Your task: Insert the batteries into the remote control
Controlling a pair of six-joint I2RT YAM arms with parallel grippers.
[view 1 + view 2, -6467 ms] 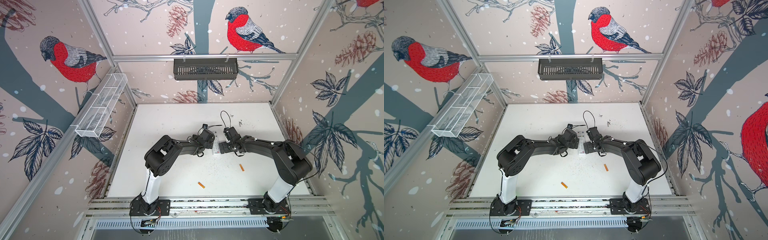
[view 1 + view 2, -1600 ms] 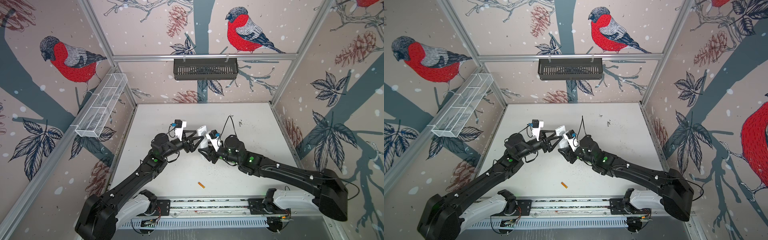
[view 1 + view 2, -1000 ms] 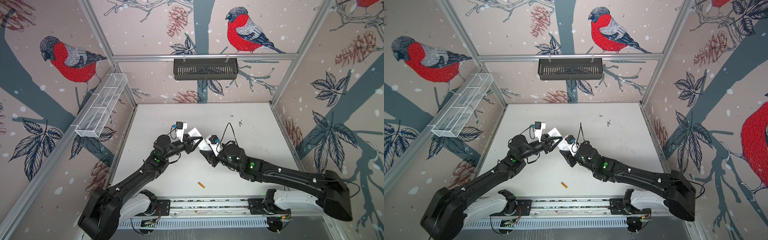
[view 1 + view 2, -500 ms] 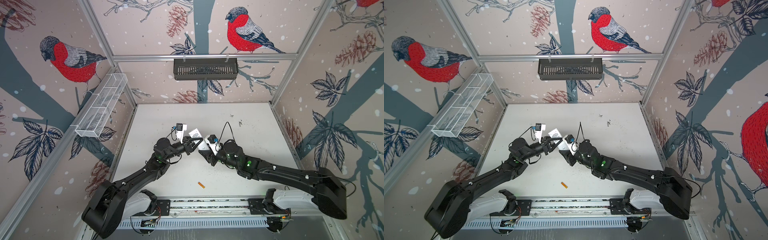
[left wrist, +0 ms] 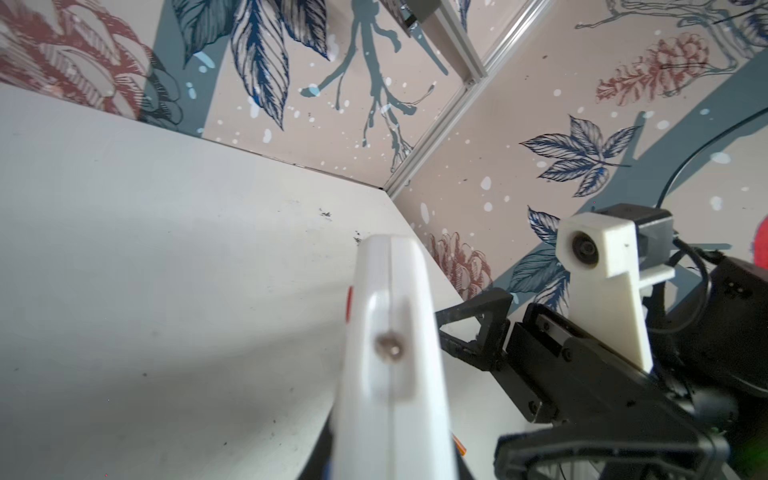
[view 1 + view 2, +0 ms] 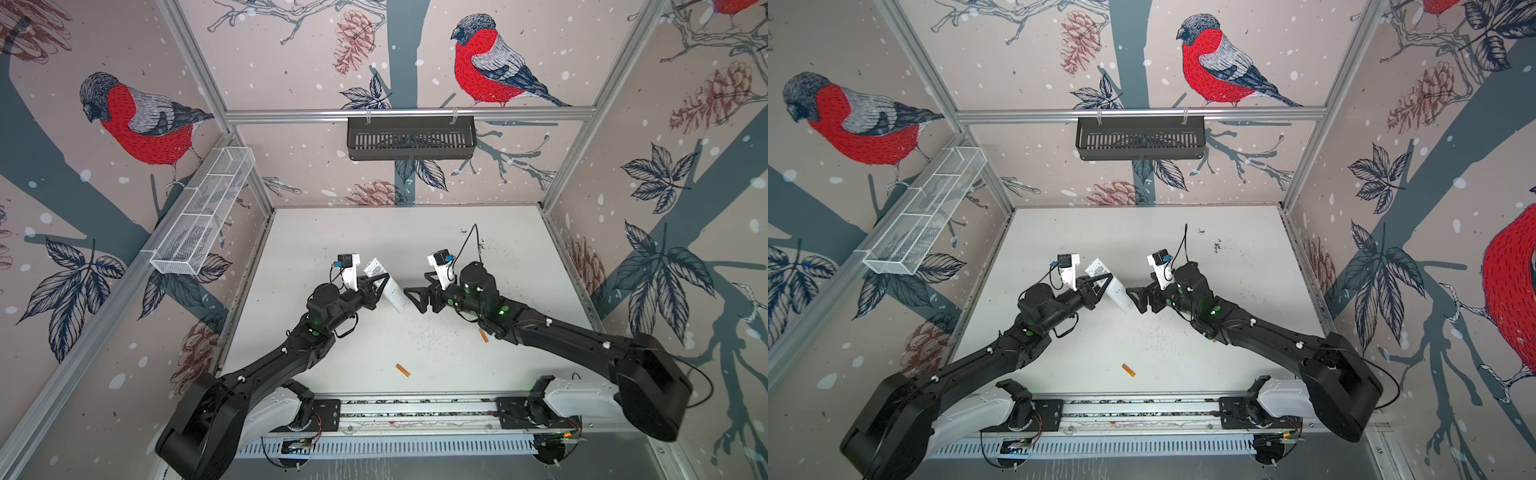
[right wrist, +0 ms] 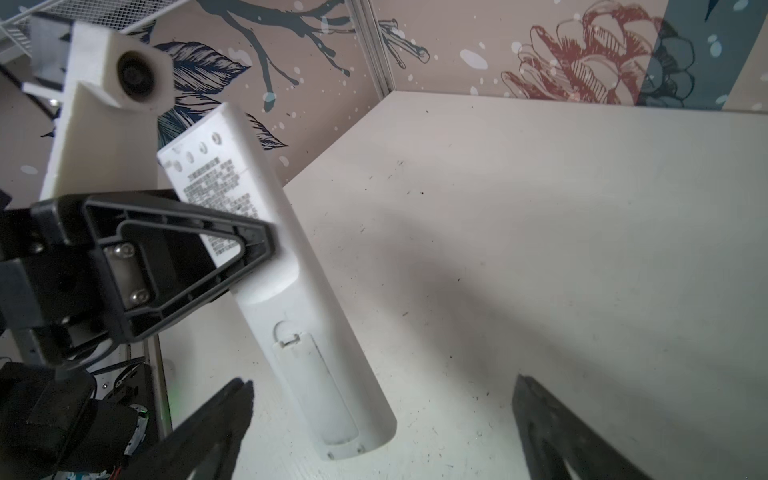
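Nothing could be read. The remote control (image 7: 307,332) bore a block of fine grey print on its back, right at the left tool (image 7: 266,245) that clamped it and partly behind its near finger, but the characters were too small to make out.

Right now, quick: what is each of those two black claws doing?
Left gripper: closed, holding the long slim white remote control.
Right gripper: open, holding nothing.

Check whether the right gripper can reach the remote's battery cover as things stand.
Probably yes: the left gripper clamps the remote control higher up, so its battery cover lies bare, facing the open right gripper with nothing between them.
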